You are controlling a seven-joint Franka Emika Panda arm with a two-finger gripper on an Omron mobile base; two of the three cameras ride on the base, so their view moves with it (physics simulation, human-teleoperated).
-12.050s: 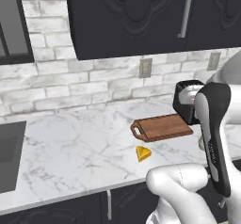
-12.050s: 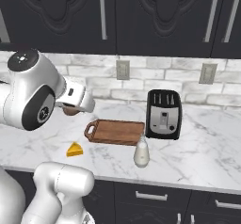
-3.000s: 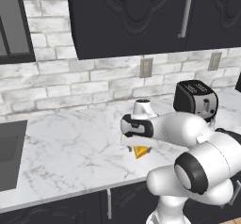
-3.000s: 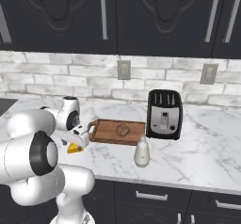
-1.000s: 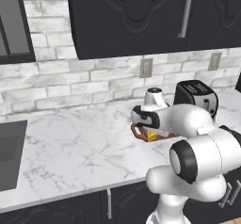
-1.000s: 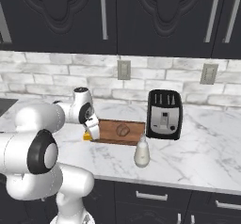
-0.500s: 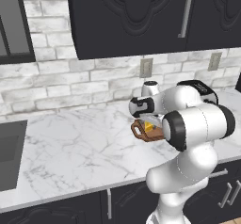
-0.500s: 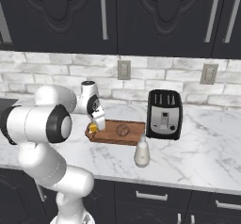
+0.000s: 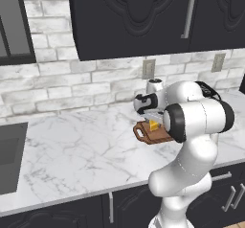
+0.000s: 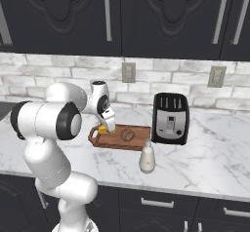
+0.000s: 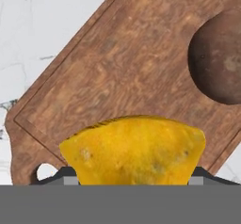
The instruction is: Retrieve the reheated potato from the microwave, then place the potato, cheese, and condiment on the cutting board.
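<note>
The hand view looks straight down on the cutting board (image 11: pixel 136 77), showing its reddish-brown grain, a routed groove near its edge and the hole in its rounded handle end; the cheese (image 11: pixel 134 150), a pitted yellow-orange wedge, sits gripped between the jaws, which are closed on its two sides just above the board. The potato (image 11: pixel 219 58), a dull brown round lump, lies on the board towards its other end.

The right base view adds what the close view cannot: the black boxy toaster (image 10: pixel 170 118) just beside the board's far end, and a small white condiment bottle (image 10: pixel 147 158) standing upright on the white veined marble surface (image 10: pixel 210 158), in front of the board and apart from it. There the gripper (image 10: pixel 103 127) hangs over the handle end with the cheese under it.

In the left base view the arm's bulky white elbow hides most of the board (image 9: pixel 146 134); the cheese (image 9: pixel 153 124) shows as a yellow spot. The arm folds back on itself, forearm reaching towards the brick wall, hand pointing down.
</note>
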